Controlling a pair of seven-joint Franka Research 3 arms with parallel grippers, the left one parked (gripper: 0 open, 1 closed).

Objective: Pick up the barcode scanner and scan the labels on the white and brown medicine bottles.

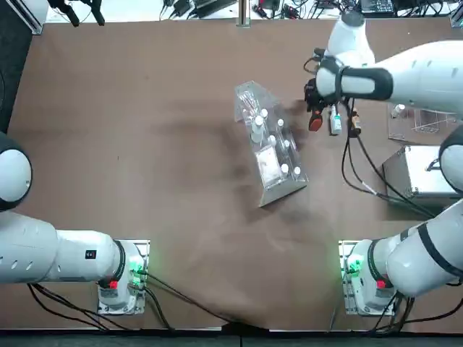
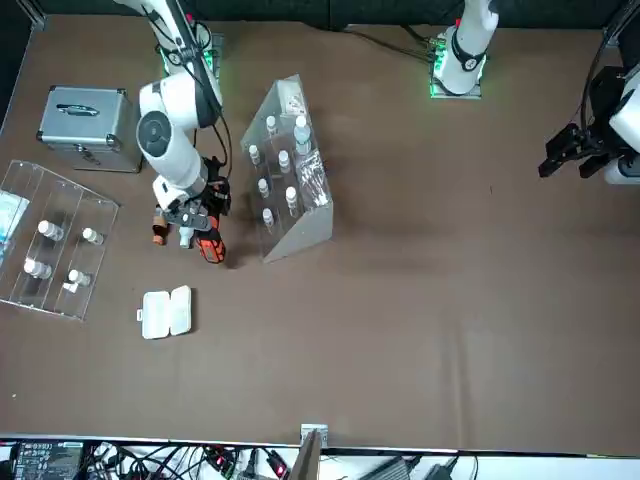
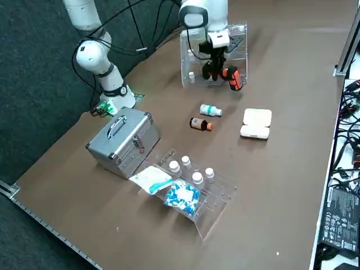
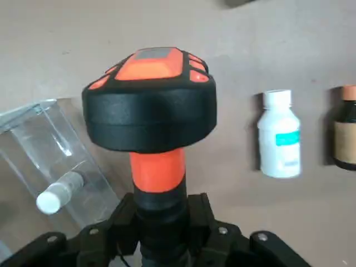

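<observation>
Two bottles (image 4: 280, 142) beside pincer (image 4: 161, 233)-held scanner (image 4: 150, 105) — wrist view only

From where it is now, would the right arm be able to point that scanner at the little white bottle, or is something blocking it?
Probably yes. The right gripper holds the barcode scanner by its handle, and the white bottle lies on bare table just beside it. The brown bottle sits on its far side, not between.

White rounded arm segments, black joint bands, black cables, green-lit bases.

Bottles (image 3: 206, 117) beside claw-held scanner (image 3: 232, 77)
</observation>
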